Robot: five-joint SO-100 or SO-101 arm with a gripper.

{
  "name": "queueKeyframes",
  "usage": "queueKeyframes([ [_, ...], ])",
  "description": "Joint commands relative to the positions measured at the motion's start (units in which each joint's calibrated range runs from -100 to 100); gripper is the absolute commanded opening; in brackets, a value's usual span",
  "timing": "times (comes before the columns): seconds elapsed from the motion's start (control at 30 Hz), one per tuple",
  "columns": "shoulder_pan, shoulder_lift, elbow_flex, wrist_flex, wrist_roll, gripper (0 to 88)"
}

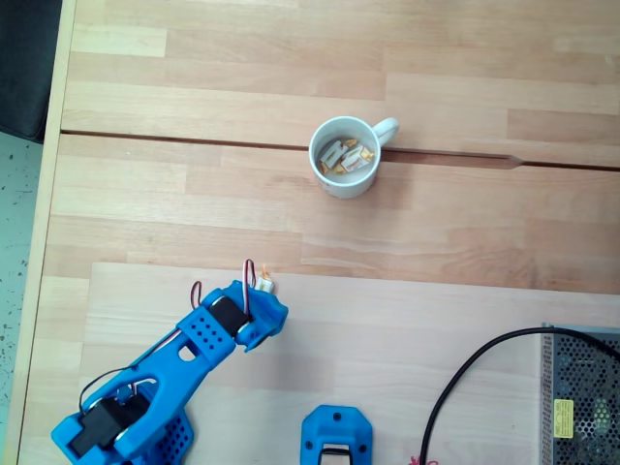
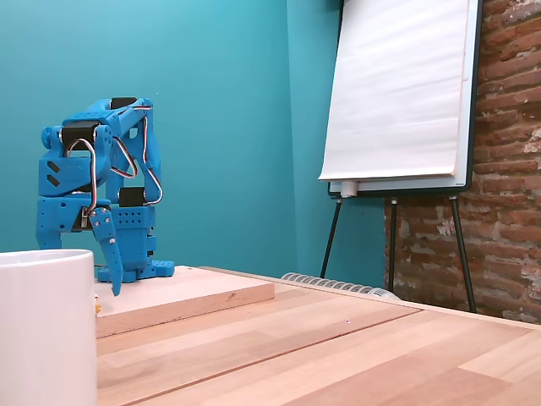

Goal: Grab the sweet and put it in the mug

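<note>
No brand or readable writing shows anywhere; a small yellow label on the grey metal box at the lower right of the top-down fixed view is too small to read.

In that top-down view the blue arm reaches up from the lower left corner, cut off by the bottom edge, and ends at the claw left of centre. A sweet peeks out at the claw's tip as a small white and orange speck, mostly hidden beneath the blue body; whether the claw is gripping it or merely above it cannot be told, nor how its jaws stand. The mug stands well apart, up and to the right of the claw, upper centre of the frame, on the wooden counter, handle pointing upper right. Several look-alike candies lie inside it.

In the low side fixed view the mug fills the lower left corner, cut by the edges, and the arm stands folded behind it with the claw pointing down at a raised board. A flip chart stands at the upper right.
</note>
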Motion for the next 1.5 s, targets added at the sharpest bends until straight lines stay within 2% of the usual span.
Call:
queueKeyframes([
  [0.0,0.20,0.52,-2.90,-0.68,0.29,27.3],
  [1.13,-0.02,3.44,-4.14,-0.92,-0.10,27.3],
  [1.47,-0.02,4.22,-3.70,-4.71,-0.20,27.3],
])
